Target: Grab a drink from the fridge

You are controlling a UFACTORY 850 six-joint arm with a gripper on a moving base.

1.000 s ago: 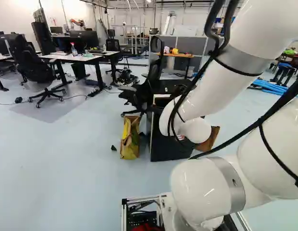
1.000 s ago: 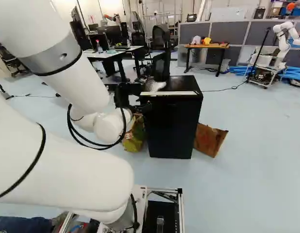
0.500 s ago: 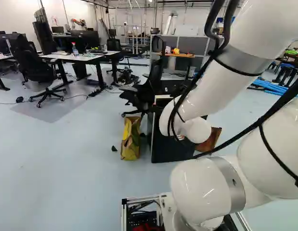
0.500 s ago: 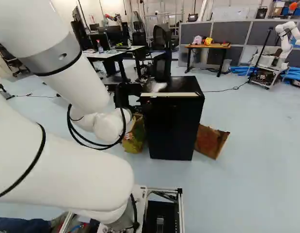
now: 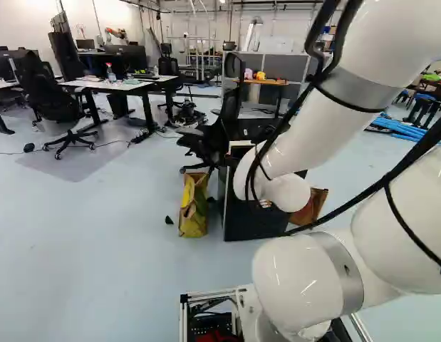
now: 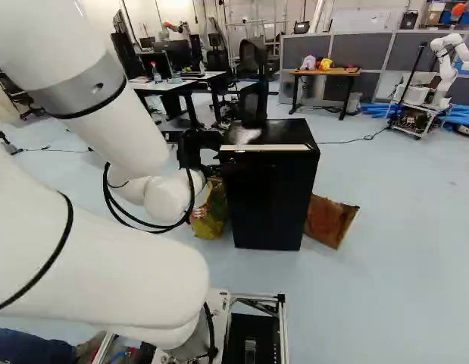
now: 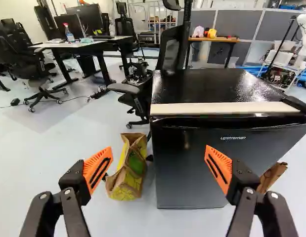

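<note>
Honestly, my first worry is right here by the arm point(image 5: 313, 121): the black cables point(image 5: 421, 149) hang pretty loose, so a big reach or twist could snag one. Next up, the gripper point(image 7: 158, 170) has its two orange pads spread wide with nothing between them. Fine for approaching, but I reckon it's a poor shape for a flat, shiny door point(image 7: 192, 168): come in square like that and the tips just skid, or shove the whole fridge point(image 7: 197, 84) back. That fridge is straight ahead, looks closed, and I can't see a drink in any view, so I'm guessing it's inside. The pale strip point(image 7: 222, 108) along the top front edge might be what you'd hook, but too high and you miss, too low and you bump the front. Once it swings, the paper bag point(image 7: 127, 173) just beside it could get clipped, depending on which side it's hinged. The office chair point(image 7: 171, 49) behind probably matters only if the fridge slides.
</note>
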